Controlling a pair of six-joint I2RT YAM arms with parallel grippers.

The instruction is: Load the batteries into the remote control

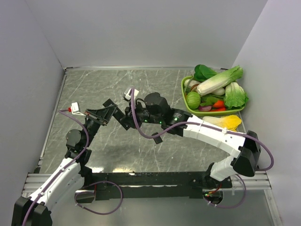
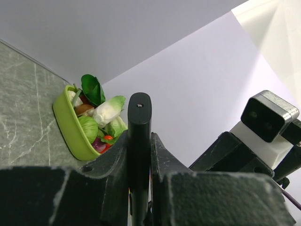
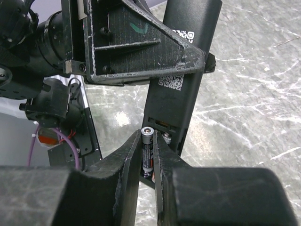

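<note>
Gripping the slim black remote control (image 2: 139,117) above the counter (image 3: 244,94), the left end effector (image 2: 139,153) is closed tight on it; the right end effector (image 3: 147,141) pinches a dark, silver-capped battery (image 3: 147,157) just beside its open compartment. Counter grey marbled, walls (image 2: 94,28) plain white. QR codes (image 3: 171,82) mark the remote; battery print unreadable.

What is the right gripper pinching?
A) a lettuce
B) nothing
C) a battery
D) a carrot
C: the right wrist view shows the right gripper shut on a small battery, close to the remote control.
</note>
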